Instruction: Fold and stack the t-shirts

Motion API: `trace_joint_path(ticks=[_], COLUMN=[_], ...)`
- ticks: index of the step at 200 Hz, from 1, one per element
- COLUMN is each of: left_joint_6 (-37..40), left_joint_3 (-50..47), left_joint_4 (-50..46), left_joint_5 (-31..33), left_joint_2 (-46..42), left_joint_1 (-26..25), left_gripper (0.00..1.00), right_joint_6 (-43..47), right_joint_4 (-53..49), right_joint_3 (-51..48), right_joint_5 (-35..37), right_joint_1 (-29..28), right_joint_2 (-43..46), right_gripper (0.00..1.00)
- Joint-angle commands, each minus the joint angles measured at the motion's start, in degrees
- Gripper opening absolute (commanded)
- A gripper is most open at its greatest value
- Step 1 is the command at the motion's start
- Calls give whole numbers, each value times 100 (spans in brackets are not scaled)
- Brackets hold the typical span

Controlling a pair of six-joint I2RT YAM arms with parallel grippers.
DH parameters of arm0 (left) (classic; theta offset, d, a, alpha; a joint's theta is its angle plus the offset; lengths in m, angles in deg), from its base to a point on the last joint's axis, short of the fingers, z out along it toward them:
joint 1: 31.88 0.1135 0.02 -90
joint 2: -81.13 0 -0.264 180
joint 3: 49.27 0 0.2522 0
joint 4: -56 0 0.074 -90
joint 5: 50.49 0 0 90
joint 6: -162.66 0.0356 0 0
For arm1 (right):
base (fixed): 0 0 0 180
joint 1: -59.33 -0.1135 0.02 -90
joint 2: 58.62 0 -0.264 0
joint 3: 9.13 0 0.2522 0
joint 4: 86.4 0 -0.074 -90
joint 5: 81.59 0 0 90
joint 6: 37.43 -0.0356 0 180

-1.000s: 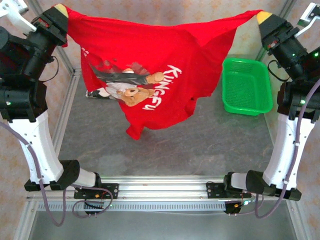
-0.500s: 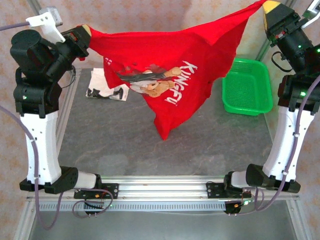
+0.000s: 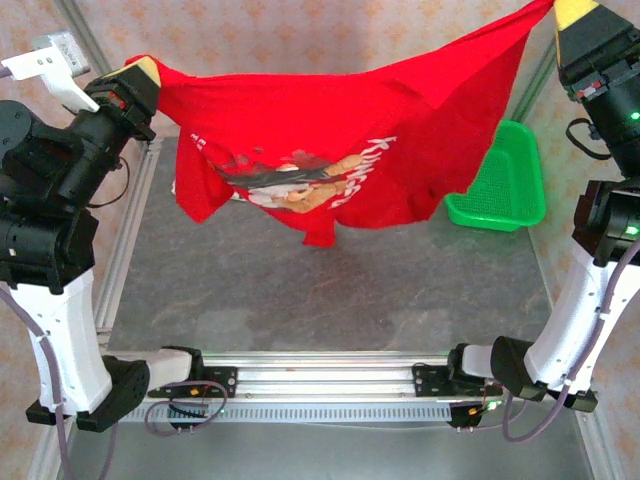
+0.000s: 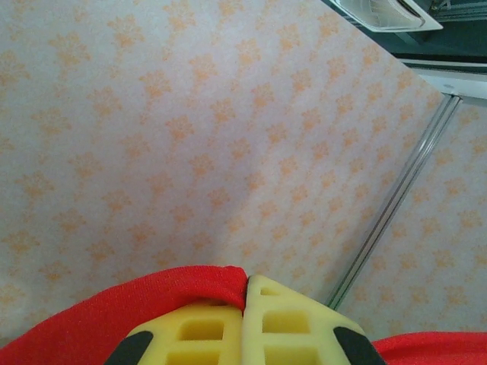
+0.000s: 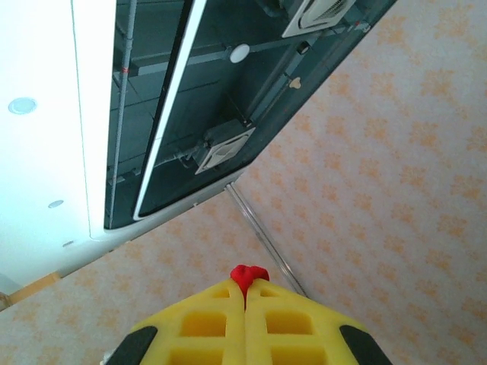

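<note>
1. while both arms reach high, the red t-shirt (image 3: 330, 140) hangs stretched between them across the upper half of the top view, lifted off the table (image 3: 300, 290). its brown-and-white cartoon print and white lettering face the camera, and a loose corner droops near frame centre.
2. the left gripper (image 3: 140, 72), at the upper left of the top view, is clamped on one edge of the shirt. the right gripper (image 3: 573, 8), in the upper right corner, is clamped on the opposite edge, higher in the frame.
3. a green basket (image 3: 510, 190) sits at the right side of the table, its left part covered by the hanging cloth.
4. the left wrist view gives that pinch close up: yellow fingertips (image 4: 293, 323) pressed together at the bottom edge, with red cloth bunched over the left pad and showing again in the lower right corner. a patterned wall (image 4: 190, 152) lies behind.
5. the right wrist view gives the other pinch: a small red tuft (image 5: 248, 274) pokes up between closed yellow pads (image 5: 205, 319) at bottom centre. a dark ceiling with vents (image 5: 228, 144) is at the upper left.
</note>
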Motion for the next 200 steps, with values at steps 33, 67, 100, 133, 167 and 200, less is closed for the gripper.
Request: trace_joint_path(ticks=[33, 67, 100, 133, 167, 200], left_joint_6=[31, 72, 133, 279, 232, -107], left_joint_3=[-40, -650, -1429, -1707, -1822, -1829], left_joint_4=[220, 442, 838, 934, 1016, 735], left_joint_5=[419, 755, 1299, 1830, 2308, 1746], left_joint_2=[334, 786, 1464, 2567, 3437, 3576], left_joint_1=[-49, -40, -32, -29, 156, 397], left_gripper=[3, 3, 3, 4, 10, 76], right_joint_6=[193, 288, 984, 1736, 1551, 2250], right_joint_4=[-325, -248, -744, -1917, -1349, -2604], right_joint_3=[607, 494, 707, 2058, 2402, 2243], right_joint_5=[143, 106, 42, 665, 731, 629], right_joint_1=[55, 37, -189, -564, -963, -1172], right_joint_2=[-807, -1607, -2887, -4718, -5857, -5601], right_gripper=[0, 0, 0, 0, 18, 63])
